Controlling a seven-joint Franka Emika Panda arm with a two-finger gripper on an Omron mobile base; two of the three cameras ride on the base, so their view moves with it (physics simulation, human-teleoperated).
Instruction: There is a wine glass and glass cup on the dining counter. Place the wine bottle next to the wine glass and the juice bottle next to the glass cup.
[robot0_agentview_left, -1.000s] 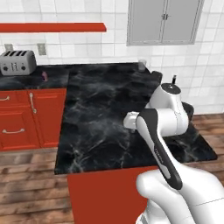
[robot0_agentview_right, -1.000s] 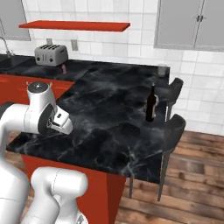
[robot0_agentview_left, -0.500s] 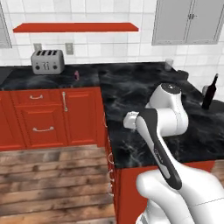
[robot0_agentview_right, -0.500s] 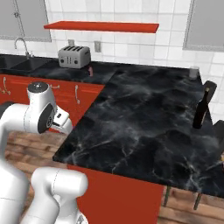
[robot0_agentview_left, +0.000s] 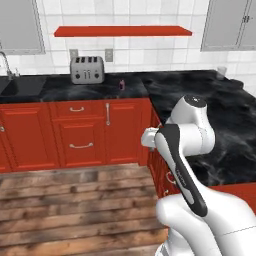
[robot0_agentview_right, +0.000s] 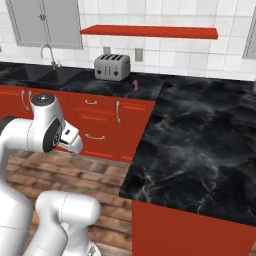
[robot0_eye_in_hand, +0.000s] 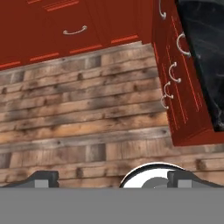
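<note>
Red cupboards run along the kitchen wall under a long black surface (robot0_agentview_left: 55, 90), and it meets the big black dining surface (robot0_agentview_right: 200, 135) at the corner. A silver toaster (robot0_agentview_left: 87, 69) sits on the back part near the wall. The little purple juice bottle (robot0_agentview_left: 120, 84) stands just beside the toaster, close to the corner, with nothing touching it. A small clear glass cup (robot0_agentview_left: 221, 72) stands far off at the back end of the dining surface, well apart from the bottle. The white arm is folded up close to its body, out over the wooden floor (robot0_eye_in_hand: 87, 109) in front of the cupboards. The claw (robot0_eye_in_hand: 114, 180) points down at the floor, its two tips are spread wide, and it holds nothing. I think the step now is going to fetch the juice bottle, because the robot faces the cupboards where it stands and the bottle is not yet beside the cup. Next the robot needs to get closer to the back surface, lift the arm up over the edge, and bring the wide claw around the middle of the bottle before it squeezes. The bottle is small and near the toaster, so the claw should come in slowly and not knock it over.
</note>
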